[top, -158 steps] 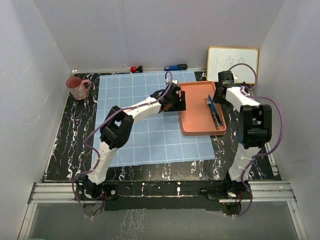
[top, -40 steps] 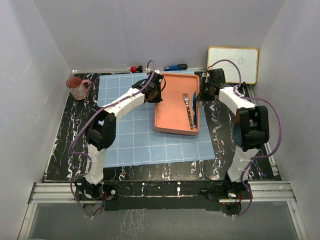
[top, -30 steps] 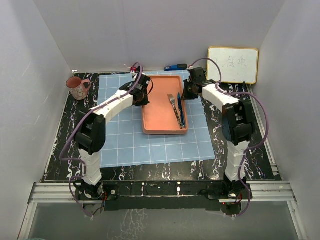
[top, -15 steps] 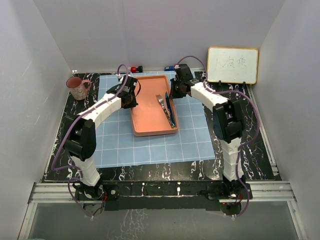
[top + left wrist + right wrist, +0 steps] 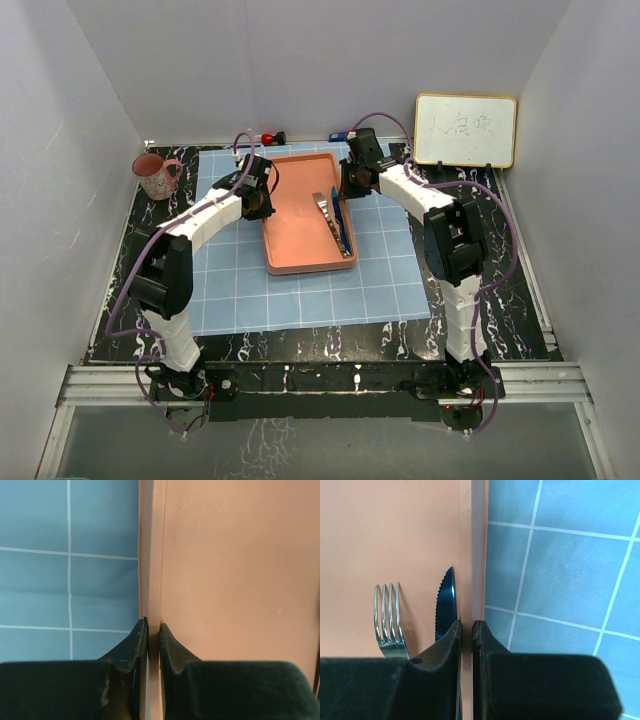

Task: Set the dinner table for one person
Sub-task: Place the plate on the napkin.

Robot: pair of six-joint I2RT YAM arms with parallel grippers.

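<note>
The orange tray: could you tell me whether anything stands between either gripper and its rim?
Nothing visible does. The left gripper is shut on the left rim of the orange tray, the right gripper on its right rim. The fork and knife lie inside the tray, beside the right gripper, not in its grip.

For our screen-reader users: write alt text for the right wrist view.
The right gripper has its black fingers shut on the right rim of an orange tray. A fork and a blue serrated knife lie inside, beside that rim; light-blue gridded cloth fills the right side.
</note>
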